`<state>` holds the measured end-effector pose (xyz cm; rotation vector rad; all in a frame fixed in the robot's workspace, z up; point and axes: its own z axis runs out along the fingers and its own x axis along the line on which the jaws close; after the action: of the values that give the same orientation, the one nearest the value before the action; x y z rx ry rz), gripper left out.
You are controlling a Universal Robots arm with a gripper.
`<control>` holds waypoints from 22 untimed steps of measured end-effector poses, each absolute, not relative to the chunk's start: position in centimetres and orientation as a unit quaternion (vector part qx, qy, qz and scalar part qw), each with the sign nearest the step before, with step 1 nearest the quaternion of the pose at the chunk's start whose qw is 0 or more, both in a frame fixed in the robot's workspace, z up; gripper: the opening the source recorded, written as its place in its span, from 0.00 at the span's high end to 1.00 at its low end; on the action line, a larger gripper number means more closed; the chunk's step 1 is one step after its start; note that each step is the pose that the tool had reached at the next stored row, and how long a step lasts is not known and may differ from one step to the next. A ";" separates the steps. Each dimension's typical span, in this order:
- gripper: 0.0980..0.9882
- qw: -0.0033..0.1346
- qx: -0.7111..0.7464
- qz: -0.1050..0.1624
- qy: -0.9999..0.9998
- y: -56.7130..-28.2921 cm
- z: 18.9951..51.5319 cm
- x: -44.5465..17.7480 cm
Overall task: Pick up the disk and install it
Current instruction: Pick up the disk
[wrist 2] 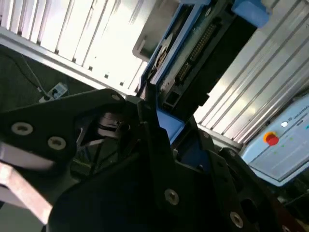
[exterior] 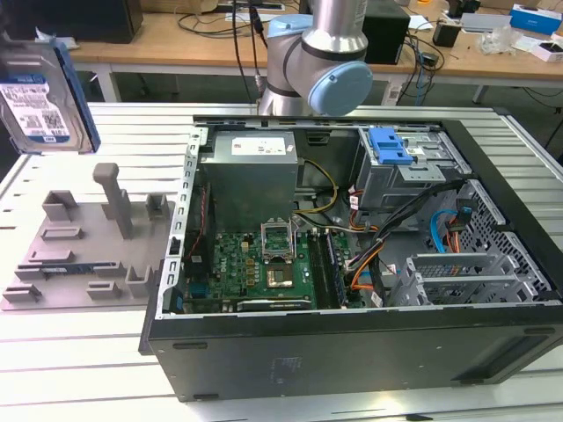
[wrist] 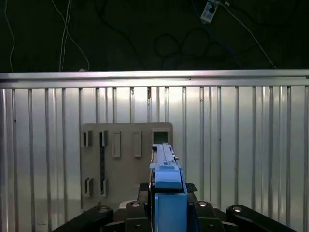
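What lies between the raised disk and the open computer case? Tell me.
In the exterior view, between disk and case: a grey fixture plate with an upright post on the slatted table.

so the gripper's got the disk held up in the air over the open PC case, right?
Not quite. The gripper does hold the disk up in the air, but over the grey fixture plate, not over the open PC case, which sits off to the exterior view's right of it. The exterior view shows this.
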<state>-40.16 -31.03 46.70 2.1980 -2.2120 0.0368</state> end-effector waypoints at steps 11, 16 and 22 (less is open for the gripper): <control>0.70 0.018 0.705 0.003 -0.709 -34.7 48.2 -34.9; 0.70 0.019 0.705 0.002 -0.709 -36.2 48.3 -32.3; 0.70 0.021 0.705 0.000 -0.709 -38.6 48.5 -28.3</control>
<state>-28.29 -38.55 48.48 2.1851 -2.1978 -0.0007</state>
